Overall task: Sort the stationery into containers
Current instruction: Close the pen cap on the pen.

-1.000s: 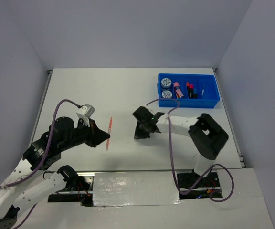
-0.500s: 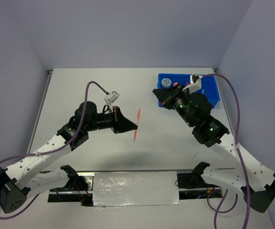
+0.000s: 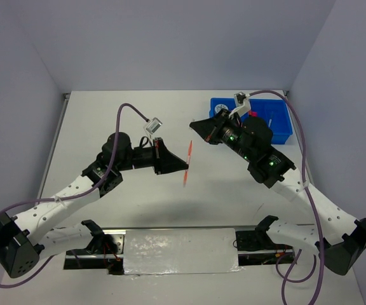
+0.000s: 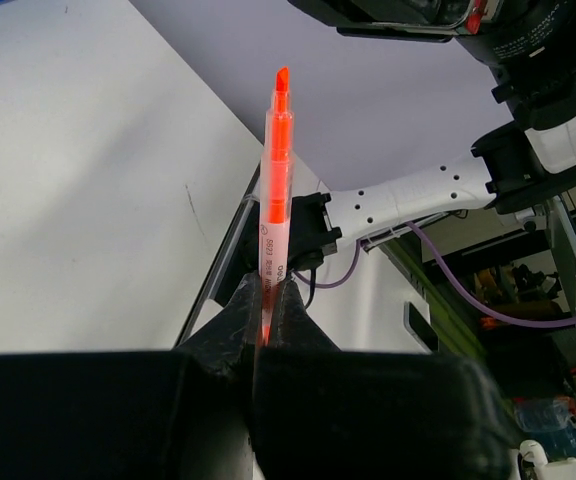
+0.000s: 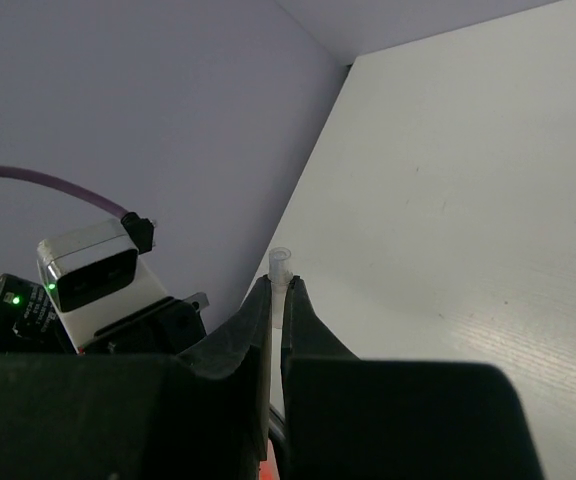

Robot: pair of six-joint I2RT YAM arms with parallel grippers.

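A thin orange pen (image 3: 187, 164) hangs above the table's middle, with my left gripper (image 3: 183, 166) shut on its lower barrel. In the left wrist view the pen (image 4: 274, 180) sticks up from the shut jaws (image 4: 267, 292), its bare orange tip uncapped. My right gripper (image 3: 194, 126) hovers just up and right of the pen. It is shut on a small clear cap (image 5: 281, 262) that pokes out beyond the fingertips (image 5: 278, 285). The bright-blue tray (image 3: 278, 129) stands at the back right, its left part hidden by the right arm.
The right arm's wrist and camera (image 3: 240, 101) hang over the tray's left half, and only a little of the tray's contents shows. The left arm (image 3: 116, 155) stretches across the table's left middle. Grey walls close in the table on three sides.
The left gripper has carried the orange pen up and to the right. The right gripper has swung left, away from the tray, and now sits close to the pen's upper end.
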